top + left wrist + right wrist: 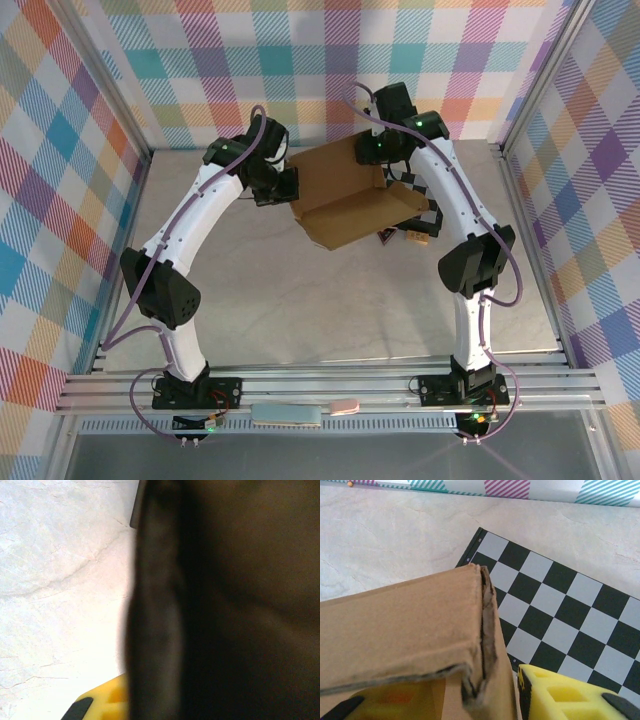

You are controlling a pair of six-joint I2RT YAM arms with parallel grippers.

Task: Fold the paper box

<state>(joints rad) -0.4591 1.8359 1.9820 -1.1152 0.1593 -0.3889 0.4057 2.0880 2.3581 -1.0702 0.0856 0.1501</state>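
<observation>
Hard against the left wrist lens, the paper box (225, 600) is a dark brown blur down the right side. A yellow pad (111, 699) of the left pincer (288, 186) peeks out at the bottom edge beside the cardboard, over the pale desk (55, 580). This pincer is closed, nipping the box's left edge.

In the right wrist view, a folded corner of the box juts up between the yellow fingers (570, 695) of the right pincer (465, 707). The jaws stand apart, astride the cardboard without squeezing it, and a narrow gap shows beside the right finger. Past the corner lies a black-and-grey checkered board (560, 610).

From the top external view, the box sits at the far middle of the desk between the two arms. Its long axis runs left to right, with the right end angled slightly farther away.
</observation>
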